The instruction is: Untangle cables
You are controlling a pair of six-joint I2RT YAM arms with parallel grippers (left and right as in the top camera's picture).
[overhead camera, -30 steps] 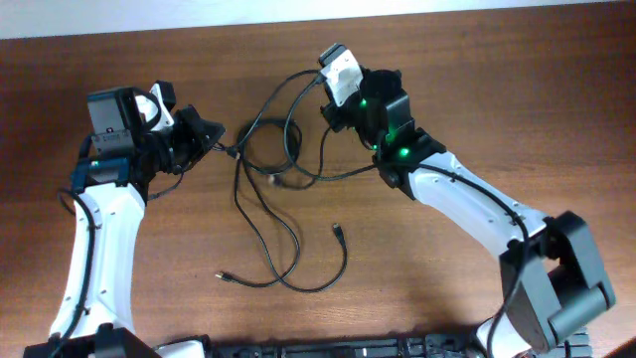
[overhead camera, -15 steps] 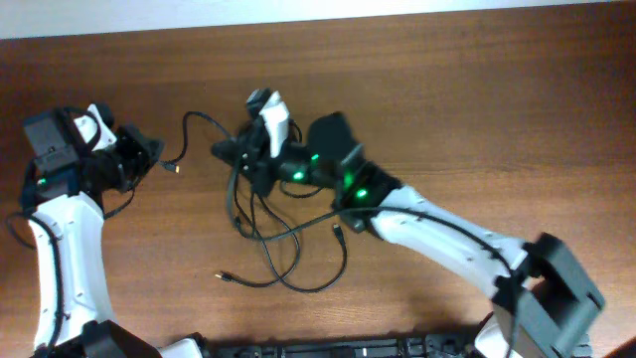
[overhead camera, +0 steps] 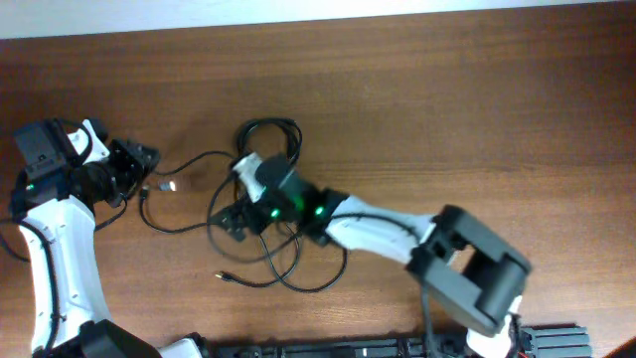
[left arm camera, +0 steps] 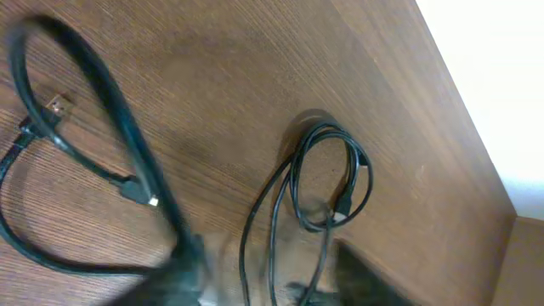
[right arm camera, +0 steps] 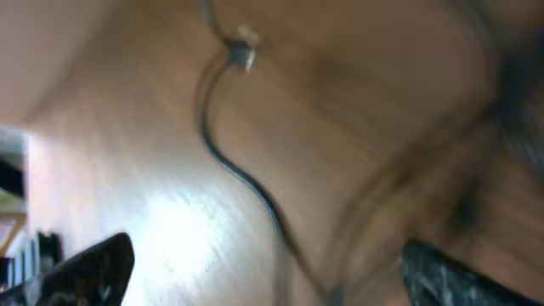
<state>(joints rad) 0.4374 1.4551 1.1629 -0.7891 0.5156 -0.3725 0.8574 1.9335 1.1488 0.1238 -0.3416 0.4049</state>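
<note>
The cables (overhead camera: 268,122) are thin black cords spread over the brown table (overhead camera: 477,109): a small coil at the back, loose loops in front ending in a plug (overhead camera: 221,275), and a strand running left to a silver plug (overhead camera: 165,185). My left gripper (overhead camera: 148,170) hovers beside that plug. In the left wrist view my left gripper (left arm camera: 272,285) is open, with two strands on the table showing between its blurred fingers and the coil (left arm camera: 323,127) beyond. My right gripper (overhead camera: 232,217) is over the left edge of the loops. In the blurred right wrist view it (right arm camera: 272,272) is wide open above a cord (right arm camera: 229,166).
The table's back edge (overhead camera: 328,18) meets a white wall. Thicker black wires run along the front edge by the arm bases (overhead camera: 348,348). A metal-tipped plug (left arm camera: 58,106) lies at the far left of the left wrist view.
My right arm has swung left and forward across the cables and its gripper has opened. My left gripper has opened too, and a strand with the silver plug now lies on the table.
</note>
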